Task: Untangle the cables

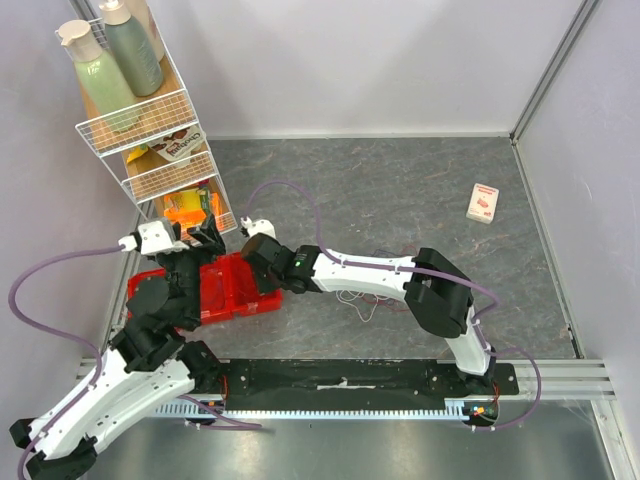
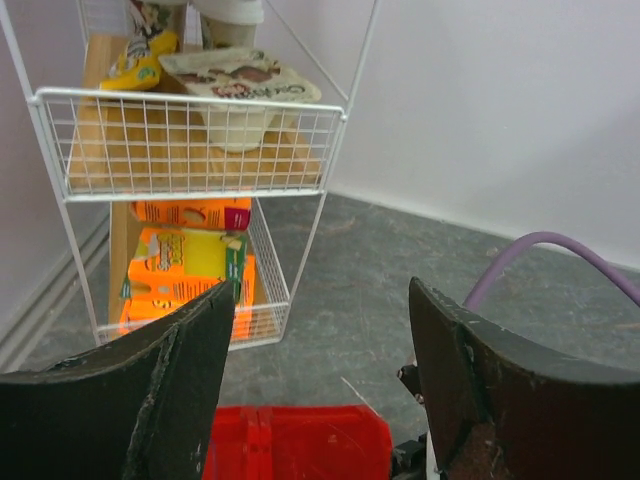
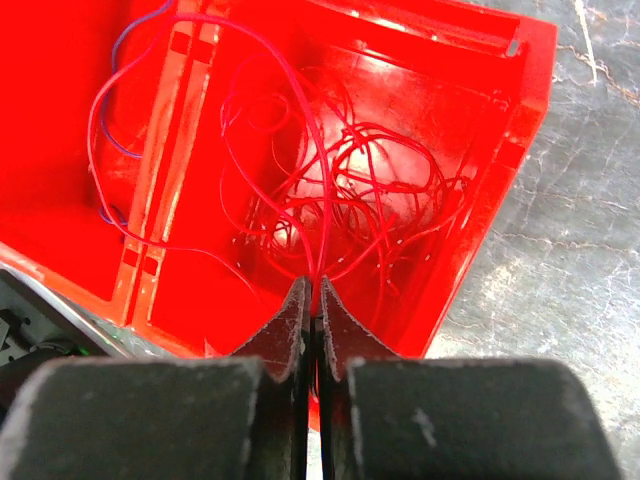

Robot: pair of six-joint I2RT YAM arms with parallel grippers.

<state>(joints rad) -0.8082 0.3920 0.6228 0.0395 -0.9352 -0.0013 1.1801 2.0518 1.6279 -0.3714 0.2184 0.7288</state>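
Right pincer [image 3: 312, 287] clamping red cable [image 3: 322, 210], over red bin [image 3: 60, 150]

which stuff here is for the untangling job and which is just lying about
Job: cables tangled in the red bin; right pincer shut on one; left pincer open.
Lying about: wire rack, bottles, orange boxes, small box.

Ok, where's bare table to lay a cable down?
Bare: the tabletop between the wire rack and the small box, beyond the right arm. Crowded: around the red bin, hemmed by rack, left arm and right arm. Thin cables lie nearside of that arm.
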